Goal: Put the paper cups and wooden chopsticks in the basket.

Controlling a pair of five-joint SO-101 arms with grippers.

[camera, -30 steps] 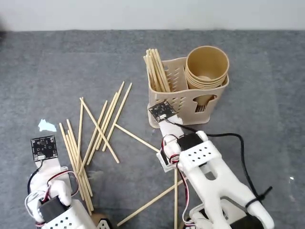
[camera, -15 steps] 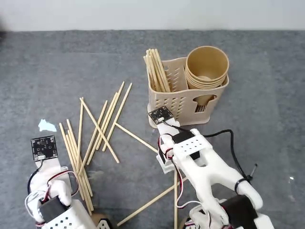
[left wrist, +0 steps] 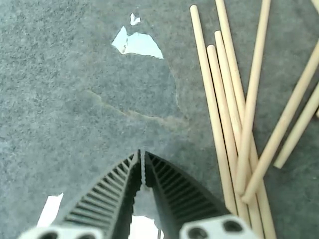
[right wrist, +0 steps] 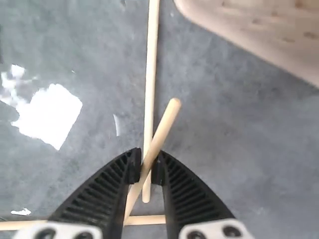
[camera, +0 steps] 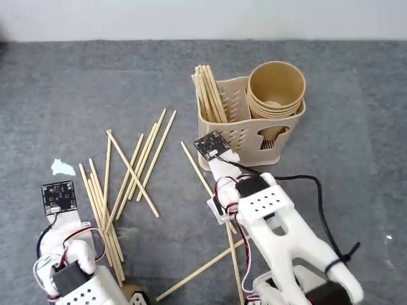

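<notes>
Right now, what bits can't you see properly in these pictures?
- High view: the cups sit nested in the basket, so their number can't be counted.
- Right wrist view: the fingers hide the rest of the chopstick they pinch.
- Right wrist view: the edge cuts off the basket, hiding its contents.
- Left wrist view: the edges cut off the loose chopsticks, so their count is unclear.

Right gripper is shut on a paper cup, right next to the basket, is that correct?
Not quite. The right gripper is shut on a wooden chopstick, not a paper cup, as the right wrist view shows. It is next to the basket; the paper cups sit stacked inside the basket.
</notes>
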